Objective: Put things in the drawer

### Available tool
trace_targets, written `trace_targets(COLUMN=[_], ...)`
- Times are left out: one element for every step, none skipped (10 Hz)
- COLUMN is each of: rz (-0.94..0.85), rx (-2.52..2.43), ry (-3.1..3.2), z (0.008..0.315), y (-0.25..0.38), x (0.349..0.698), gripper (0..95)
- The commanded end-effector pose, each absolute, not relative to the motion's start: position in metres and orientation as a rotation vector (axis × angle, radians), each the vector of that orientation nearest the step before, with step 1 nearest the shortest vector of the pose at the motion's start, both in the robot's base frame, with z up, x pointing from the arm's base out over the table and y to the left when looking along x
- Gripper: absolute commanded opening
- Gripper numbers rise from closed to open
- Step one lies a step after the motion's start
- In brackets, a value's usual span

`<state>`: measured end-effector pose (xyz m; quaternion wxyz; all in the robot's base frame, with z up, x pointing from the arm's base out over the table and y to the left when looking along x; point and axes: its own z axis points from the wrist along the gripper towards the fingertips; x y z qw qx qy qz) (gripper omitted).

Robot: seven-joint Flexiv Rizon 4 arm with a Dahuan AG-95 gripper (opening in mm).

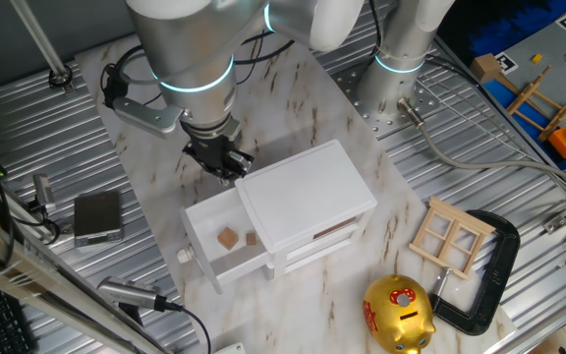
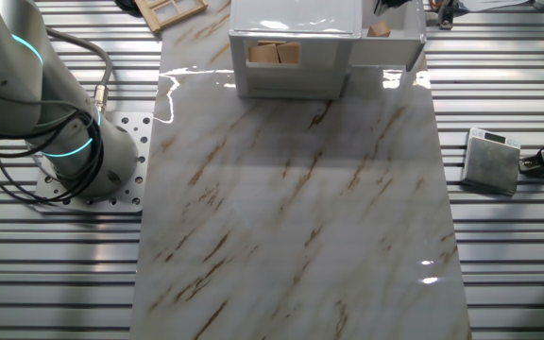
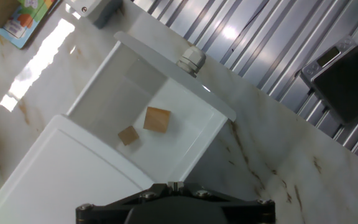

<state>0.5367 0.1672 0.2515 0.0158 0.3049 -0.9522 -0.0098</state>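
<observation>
The white cabinet [image 1: 308, 187] stands mid-table with its upper drawer [image 1: 201, 232] pulled out; the round knob [image 1: 184, 256] faces the front left. Two small light-brown wooden blocks [image 1: 228, 238] [image 1: 252, 238] lie on the drawer floor. In the hand view they show side by side [image 3: 158, 119] [image 3: 128, 135] inside the open drawer [image 3: 98, 81], behind the knob [image 3: 190, 60]. My gripper [image 1: 226, 169] hangs just above the drawer's far side, beside the cabinet top. In the hand view its fingertips [image 3: 174, 185] meet at the bottom edge, with nothing between them.
A gold piggy bank [image 1: 399, 313], a wooden window frame [image 1: 452, 234] and a black clamp [image 1: 489, 270] lie right of the cabinet. A grey box [image 1: 97, 216] sits on the ribbed metal at left. The arm's base [image 1: 401, 69] stands behind the marble board.
</observation>
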Motion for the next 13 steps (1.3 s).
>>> trace_targets(rz=[-0.041,-0.046,-0.045,-0.044,-0.043,-0.043,-0.043,-0.042,-0.042,-0.039,-0.038,-0.037,-0.037], rx=[0.950,0.947,0.942,0.942,0.947,0.949,0.951,0.952,0.952,0.952,0.953,0.953,0.952], ry=[-2.969,-2.972,-2.974,-2.974,-2.974,-2.974,-2.975,-2.976,-2.976,-2.976,-2.975,-2.975,-2.975], z=[0.2516,0.2516,0.2516,0.2516,0.2516,0.2516,0.2516,0.2516,0.2516,0.2516,0.2516,0.2516,0.2516], y=[0.1674,0.1674,0.1674,0.1674,0.1674,0.1674,0.1674,0.1674,0.1674,0.1674,0.1674,0.1674,0.1674], x=[0.5373,0.5373,0.5373,0.5373,0.5373,0.5373,0.5373,0.5373,0.5373,0.5373,0.5373,0.5373,0.5373], gripper=[0.0,19.0,19.0,19.0,19.0,19.0,19.0,19.0,19.0,19.0,19.0,19.0,19.0])
